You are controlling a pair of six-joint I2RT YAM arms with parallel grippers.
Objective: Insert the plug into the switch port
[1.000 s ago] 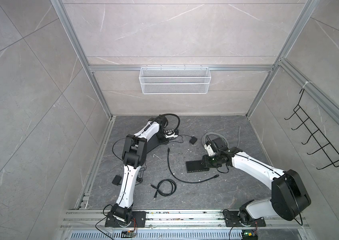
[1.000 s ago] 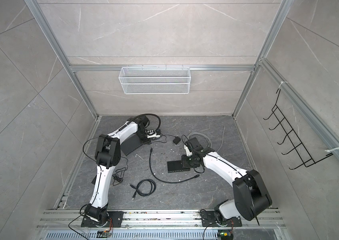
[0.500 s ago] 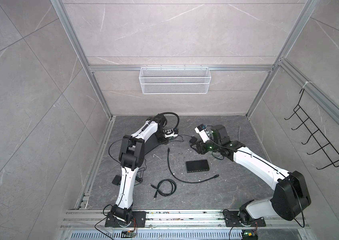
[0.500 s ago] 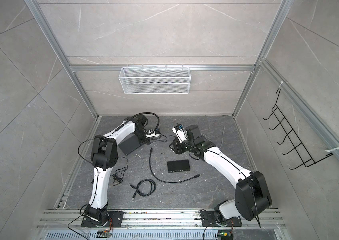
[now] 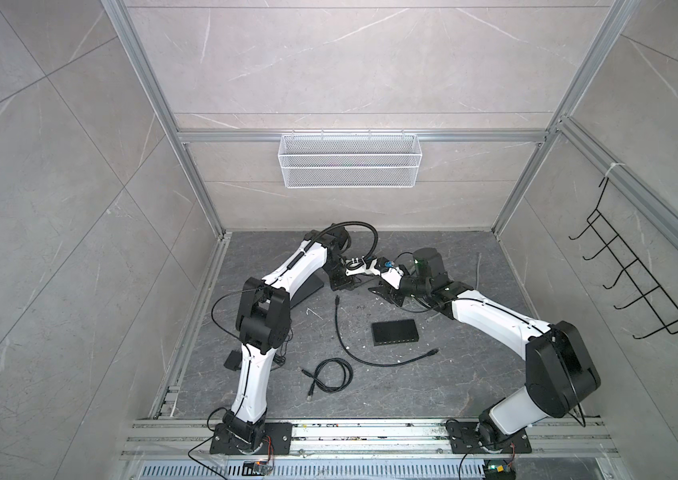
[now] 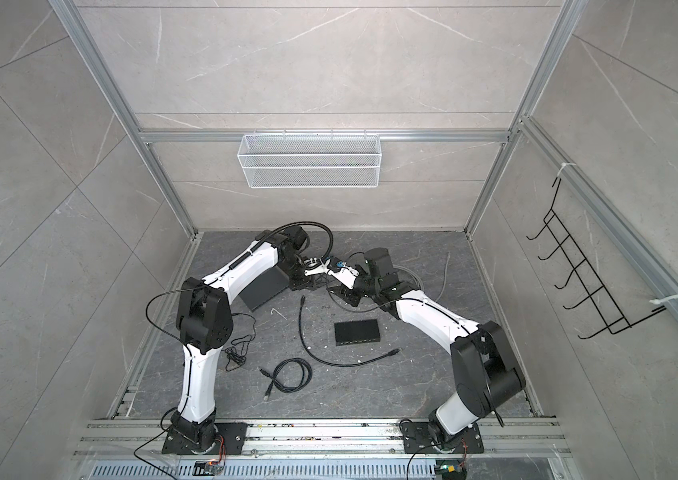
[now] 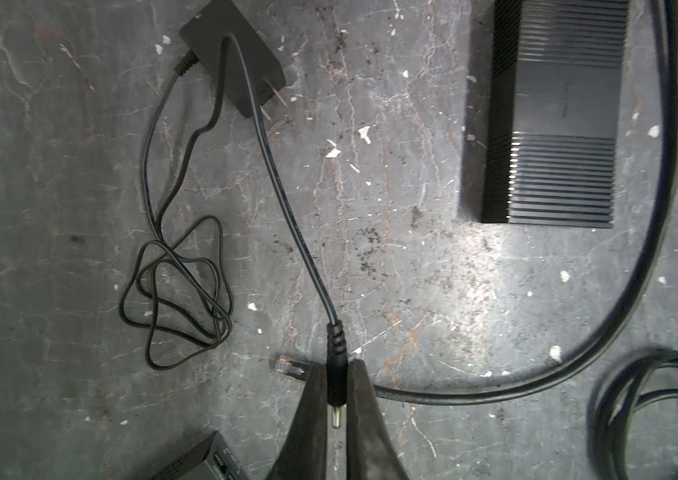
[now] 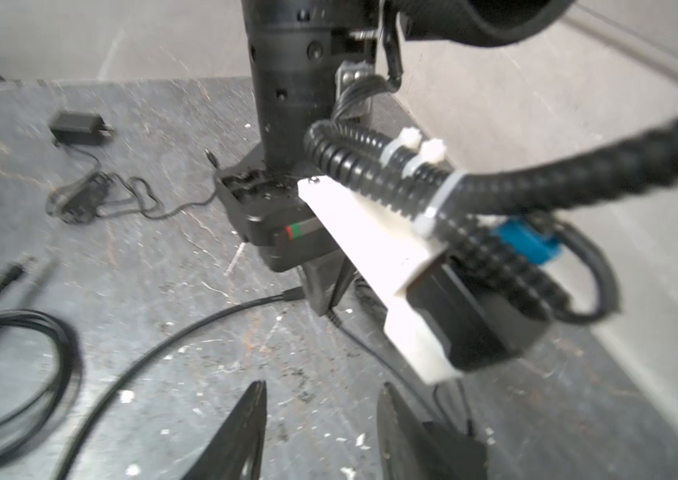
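Plug is pinched between the closed fingers of the left gripper, its metal tip pointing back between them and its thin cord running away over a black wall adapter, well apart from the switch. In both top views the switch lies flat mid-floor, with a thick black cable curving round it, one end lying just beside the left fingertips. The right gripper sits close to the left arm's wrist, jaws apart with nothing between them.
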